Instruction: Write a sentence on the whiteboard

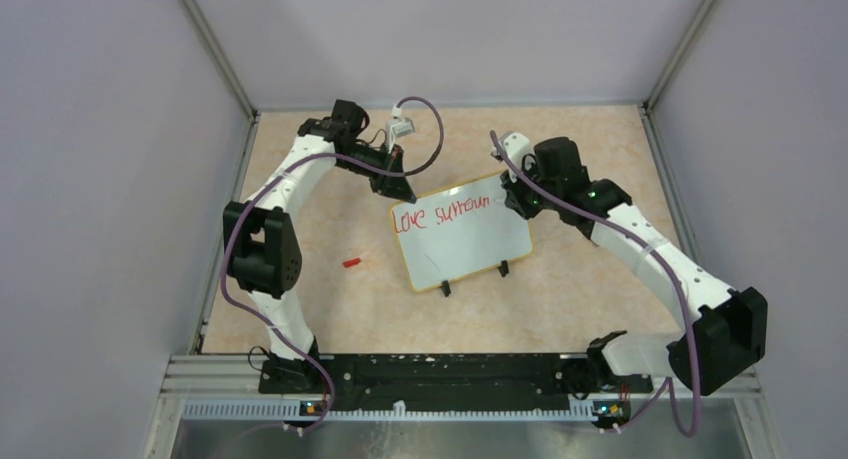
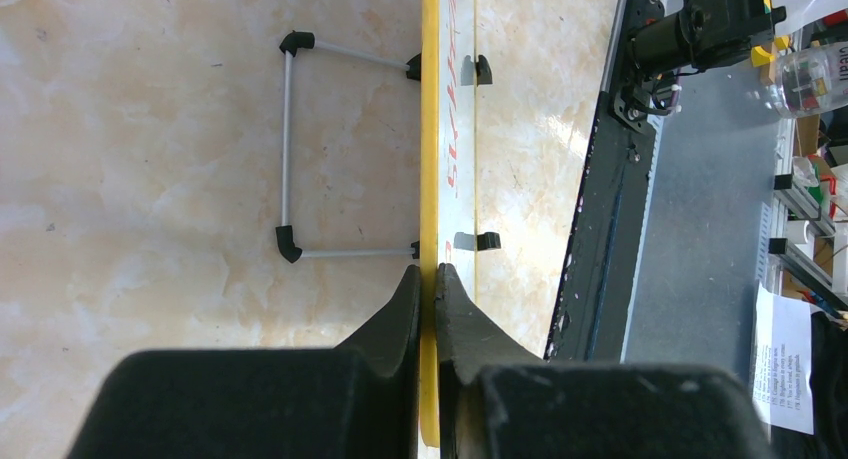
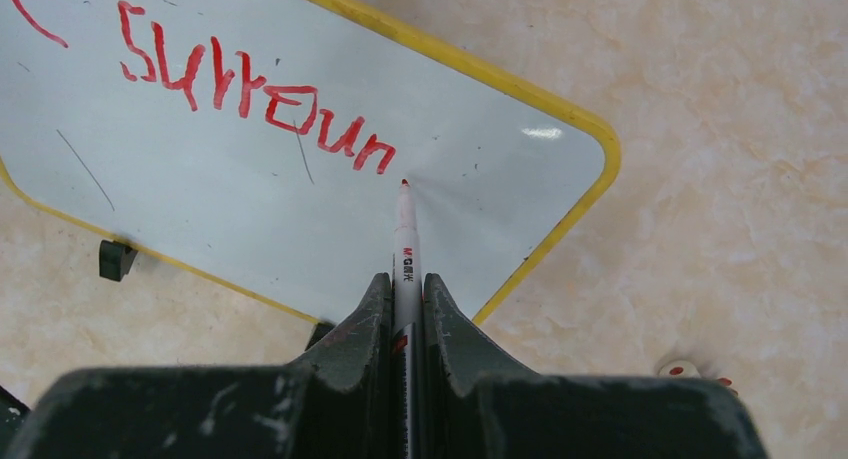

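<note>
The whiteboard (image 1: 470, 241) with a yellow rim stands tilted at mid-table on black clip feet. The sentence (image 1: 442, 214) in red is a single line along its top edge, reading "Love surroun" (image 3: 255, 94). My left gripper (image 1: 403, 191) is shut on the board's yellow rim (image 2: 430, 159) at its upper left corner. My right gripper (image 1: 520, 201) is shut on a white marker (image 3: 406, 264). The marker's red tip sits on the board just right of the last letter. The board's back stand (image 2: 288, 149) shows in the left wrist view.
A small red marker cap (image 1: 351, 262) lies on the beige table left of the board. A white round object with red dots (image 3: 690, 371) lies near the right gripper. Grey walls close the sides and back. The black base rail (image 1: 440, 371) runs along the near edge.
</note>
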Tool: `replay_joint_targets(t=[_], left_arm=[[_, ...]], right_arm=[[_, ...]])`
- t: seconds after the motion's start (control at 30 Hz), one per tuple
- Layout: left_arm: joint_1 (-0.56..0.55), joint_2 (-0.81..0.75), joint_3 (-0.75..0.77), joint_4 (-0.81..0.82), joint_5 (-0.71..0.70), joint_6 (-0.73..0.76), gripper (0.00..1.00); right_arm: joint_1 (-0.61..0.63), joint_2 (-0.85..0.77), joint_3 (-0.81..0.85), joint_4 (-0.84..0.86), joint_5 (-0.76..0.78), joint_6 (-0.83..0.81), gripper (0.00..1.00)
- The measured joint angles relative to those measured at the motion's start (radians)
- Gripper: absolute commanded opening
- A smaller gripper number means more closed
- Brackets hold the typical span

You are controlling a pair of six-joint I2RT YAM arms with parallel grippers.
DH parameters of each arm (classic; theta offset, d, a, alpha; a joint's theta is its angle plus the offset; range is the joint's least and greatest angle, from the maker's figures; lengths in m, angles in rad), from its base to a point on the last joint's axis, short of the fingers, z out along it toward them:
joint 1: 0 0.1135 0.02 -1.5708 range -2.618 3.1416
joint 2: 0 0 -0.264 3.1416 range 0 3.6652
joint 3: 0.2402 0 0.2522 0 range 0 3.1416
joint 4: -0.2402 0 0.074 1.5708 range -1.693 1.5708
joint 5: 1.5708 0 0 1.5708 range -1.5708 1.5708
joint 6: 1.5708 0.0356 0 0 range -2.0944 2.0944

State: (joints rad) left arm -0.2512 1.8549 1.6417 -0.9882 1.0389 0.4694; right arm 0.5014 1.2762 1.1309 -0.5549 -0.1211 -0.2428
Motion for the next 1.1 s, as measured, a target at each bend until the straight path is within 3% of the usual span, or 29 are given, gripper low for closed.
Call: replay_joint_targets(t=[1.1], left_arm=[[0.0,0.0,-0.003,0.002,0.0,0.0,0.0]], right_arm=[[-0.007,0.032,0.019,0.02,-0.013,0.0,0.0]])
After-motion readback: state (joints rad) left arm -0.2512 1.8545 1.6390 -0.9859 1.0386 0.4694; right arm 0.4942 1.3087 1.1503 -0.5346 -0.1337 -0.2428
